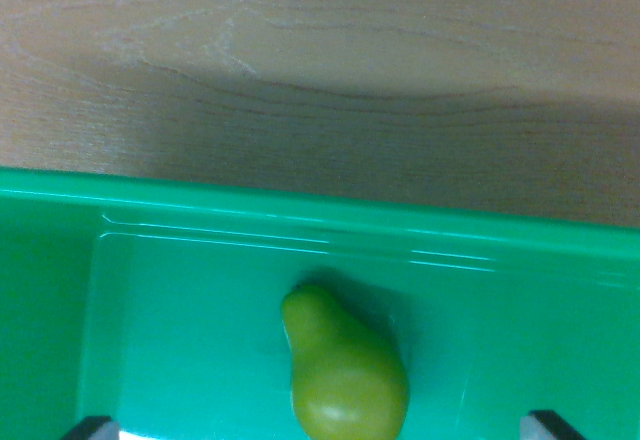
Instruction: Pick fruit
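The pear (pixel 345 375) lies at 6 o'clock in the green bin (pixel 300 222), probably light, smooth and slippery; grip its wide belly. The pincer (pixel 318 428) stands wide open, holding nothing

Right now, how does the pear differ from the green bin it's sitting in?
The pear is yellowish green and dull; the green bin is a brighter bluish green with glossy streaks. The pear is rounded, its narrow end towards the far wall; the bin has straight walls and a flat floor. The pear is small and almost wholly in view; the bin runs past the frame's edges. Both are green, and the pear lies on the bin's floor.
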`<state>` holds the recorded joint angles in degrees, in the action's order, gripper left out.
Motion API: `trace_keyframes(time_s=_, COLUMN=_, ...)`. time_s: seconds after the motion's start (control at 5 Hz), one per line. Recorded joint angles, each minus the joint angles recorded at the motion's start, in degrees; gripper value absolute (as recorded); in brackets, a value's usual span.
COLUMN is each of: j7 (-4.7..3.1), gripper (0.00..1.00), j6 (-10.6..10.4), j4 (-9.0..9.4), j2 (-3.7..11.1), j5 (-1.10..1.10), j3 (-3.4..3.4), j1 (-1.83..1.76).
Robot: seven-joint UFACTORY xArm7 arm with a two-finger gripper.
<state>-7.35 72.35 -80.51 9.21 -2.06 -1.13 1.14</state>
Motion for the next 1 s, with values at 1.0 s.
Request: trace_keyframes(time_s=1.0, j7=-5.15, gripper=0.0, j6=-8.0, j4=5.42, j2=2.56, j5=0.07, j3=-0.03, j1=0.36)
